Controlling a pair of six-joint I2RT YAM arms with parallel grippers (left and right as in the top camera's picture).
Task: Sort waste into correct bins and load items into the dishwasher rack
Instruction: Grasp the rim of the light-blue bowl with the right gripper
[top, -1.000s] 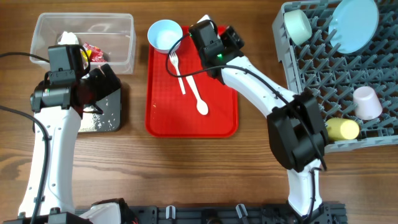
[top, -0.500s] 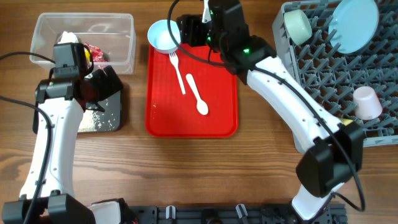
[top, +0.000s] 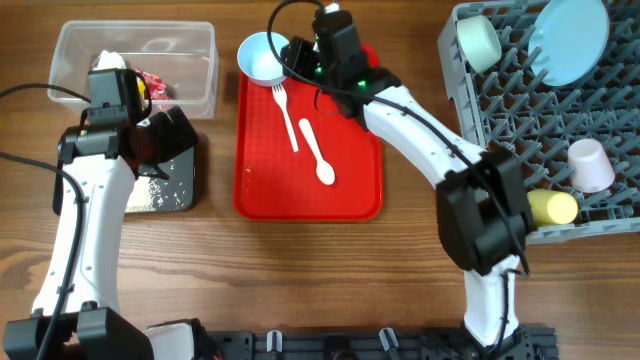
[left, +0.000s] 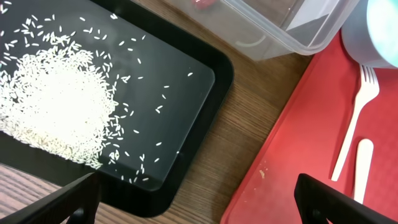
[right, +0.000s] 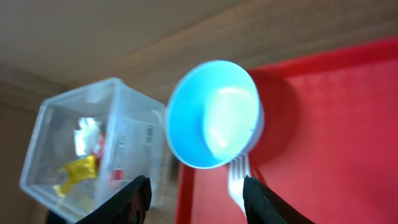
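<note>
A pale-blue bowl (top: 263, 57) stands at the far left corner of the red tray (top: 350, 190), with a white fork (top: 286, 115) and spoon (top: 318, 152) beside it. My right gripper (top: 297, 55) hovers open and empty just right of the bowl; in the right wrist view its fingers (right: 196, 199) frame the bowl (right: 214, 115) and the fork's tines (right: 236, 180). My left gripper (left: 199, 205) is open and empty over the black tray (left: 180, 99), which holds a rice pile (left: 59, 106). The clear tub (top: 135, 45) holds tissue (top: 110, 62) and wrappers (top: 150, 84).
The grey dishwasher rack (top: 500, 110) at the right holds a pale bowl (top: 478, 42), a blue plate (top: 570, 40), a pink cup (top: 590, 165) and a yellow cup (top: 550, 208). The left arm covers part of the black tray (top: 170, 185).
My right wrist swung up toward the far edge of the red tray, then shifted slightly left toward the blue bowl. The left arm has barely moved.
</note>
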